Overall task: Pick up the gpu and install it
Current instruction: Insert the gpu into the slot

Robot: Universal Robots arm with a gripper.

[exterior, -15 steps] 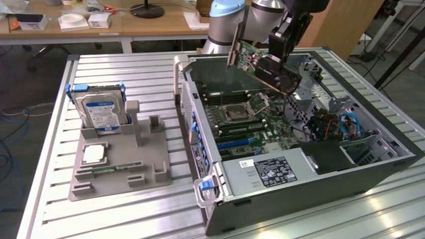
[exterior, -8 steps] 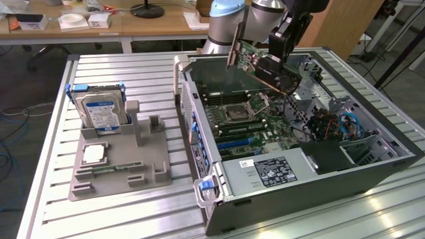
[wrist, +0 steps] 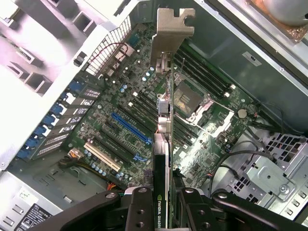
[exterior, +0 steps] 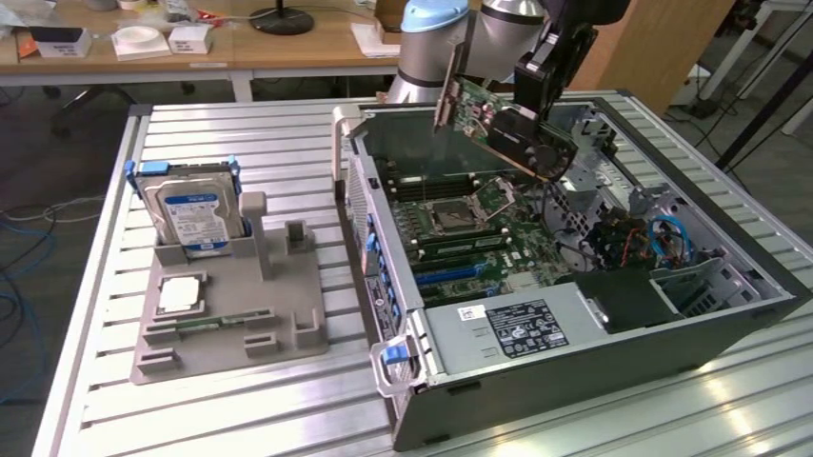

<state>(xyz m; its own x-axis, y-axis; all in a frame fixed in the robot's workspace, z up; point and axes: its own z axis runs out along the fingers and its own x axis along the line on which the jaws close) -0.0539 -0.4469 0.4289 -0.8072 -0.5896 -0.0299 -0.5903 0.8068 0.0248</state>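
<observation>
The black gripper (wrist: pixel 162 206), clamped on the thin dark green-edged gpu (exterior: pixel 477 109) above the open grey computer case (exterior: pixel 635 360), should square it with the blue slot (exterior: pixel 447 274) at its exterior-view six o'clock.

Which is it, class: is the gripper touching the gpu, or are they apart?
Touching. In the wrist view the gripper is clamped on the gpu, with a finger pressed against each face of the card.
</observation>
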